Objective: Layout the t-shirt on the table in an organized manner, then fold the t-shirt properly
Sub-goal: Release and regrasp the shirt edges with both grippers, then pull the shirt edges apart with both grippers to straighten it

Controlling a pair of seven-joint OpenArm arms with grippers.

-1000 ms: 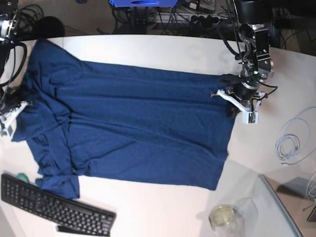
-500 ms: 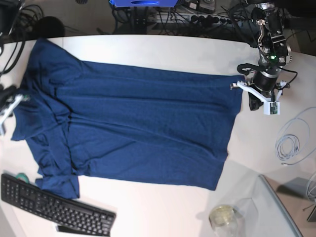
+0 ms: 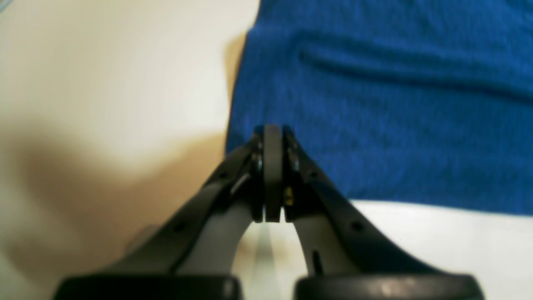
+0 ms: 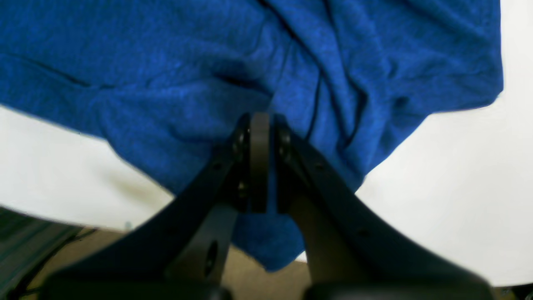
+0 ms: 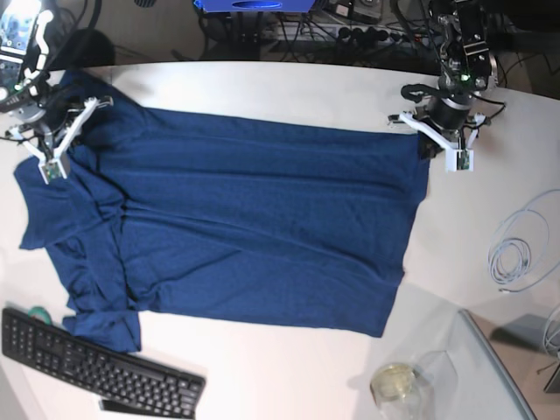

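Navy t-shirt (image 5: 245, 227) spread across white bench (image 5: 289, 87), hem toward right side of base view, sleeves and collar bunched toward left. Left tool (image 5: 435, 142) closed, empty, at hem's far corner. Right tool (image 5: 54, 140) closed, over rumpled shoulder; no cloth seen between tips. Both sit at opposite ends, likely for stretching shirt flat. Black keyboard (image 5: 96, 367) near sleeve.
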